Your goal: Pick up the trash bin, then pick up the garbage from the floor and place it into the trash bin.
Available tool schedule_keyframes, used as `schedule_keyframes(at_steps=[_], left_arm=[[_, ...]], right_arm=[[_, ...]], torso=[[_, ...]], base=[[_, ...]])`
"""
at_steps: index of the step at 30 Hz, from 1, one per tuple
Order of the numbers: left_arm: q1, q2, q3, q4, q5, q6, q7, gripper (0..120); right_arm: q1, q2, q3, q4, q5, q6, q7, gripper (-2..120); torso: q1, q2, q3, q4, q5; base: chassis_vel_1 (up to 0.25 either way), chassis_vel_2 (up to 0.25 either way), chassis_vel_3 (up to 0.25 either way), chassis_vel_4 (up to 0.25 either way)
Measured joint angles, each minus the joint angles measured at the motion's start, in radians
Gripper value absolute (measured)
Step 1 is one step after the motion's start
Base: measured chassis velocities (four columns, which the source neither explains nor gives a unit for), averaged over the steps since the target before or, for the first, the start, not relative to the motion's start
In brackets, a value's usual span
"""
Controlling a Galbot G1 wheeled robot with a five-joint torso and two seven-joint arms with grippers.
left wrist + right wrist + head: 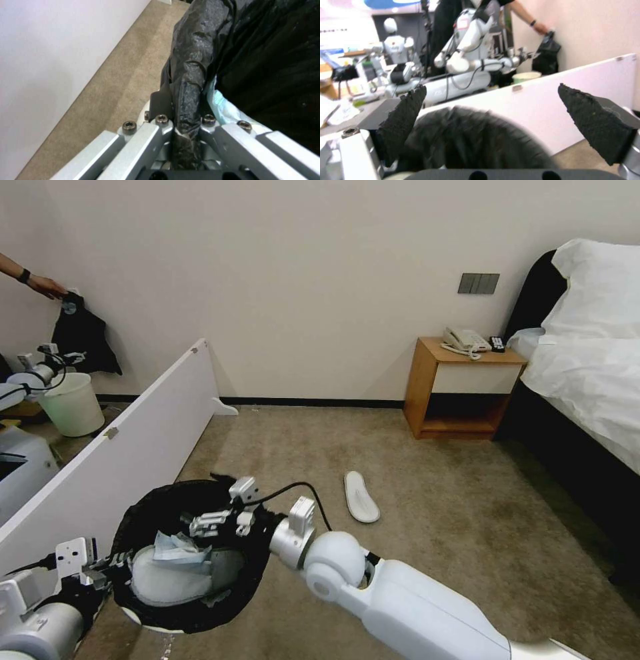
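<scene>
— Where is the trash bin (183, 553)?
— Off the floor; the left claw (186, 130) pinches its black-lined rim.
— And the right claw (493, 117)?
— Spread wide, empty, above the bin. One slipper (361, 497) lies on the carpet.

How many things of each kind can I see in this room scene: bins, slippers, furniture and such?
Bins: 2, the black-lined trash bin clamped at its rim by the left tool, and an off-white bin.
Slippers on the carpet: 1.
Nightstands: 1.
Beds: 1.
Telephones: 1.
Total: 6.
</scene>
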Motion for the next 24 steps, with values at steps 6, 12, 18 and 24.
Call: schedule_keyframes(at_steps=[6,12,18,24], left_arm=[[0.011,-0.002,-0.004,-0.007,0.004,0.001,0.000,2],[0.023,-0.009,-0.011,-0.008,0.007,0.001,0.003,2],[0.028,-0.020,-0.012,-0.009,0.013,0.001,0.006,2],[0.032,-0.031,-0.007,-0.001,0.026,-0.001,0.015,2]], right_arm=[[-0.044,-0.021,0.106,0.020,0.008,-0.002,0.030,100],[-0.128,-0.087,0.252,0.057,0.007,-0.024,0.073,100],[-0.267,-0.185,0.383,0.098,-0.029,-0.050,0.137,100],[-0.430,-0.236,0.521,0.119,-0.107,-0.078,0.188,100]], torso=[[0.000,0.000,0.000,0.0000,0.0001],[0.000,0.000,0.000,-0.0001,0.0001],[0.000,0.000,0.000,-0.0002,0.0000],[0.000,0.000,0.000,-0.0004,0.0003]], base=[[0.000,0.000,0.000,0.000],[0.000,0.000,0.000,0.000],[0.000,0.000,0.000,0.000],[0.000,0.000,0.000,0.000]])
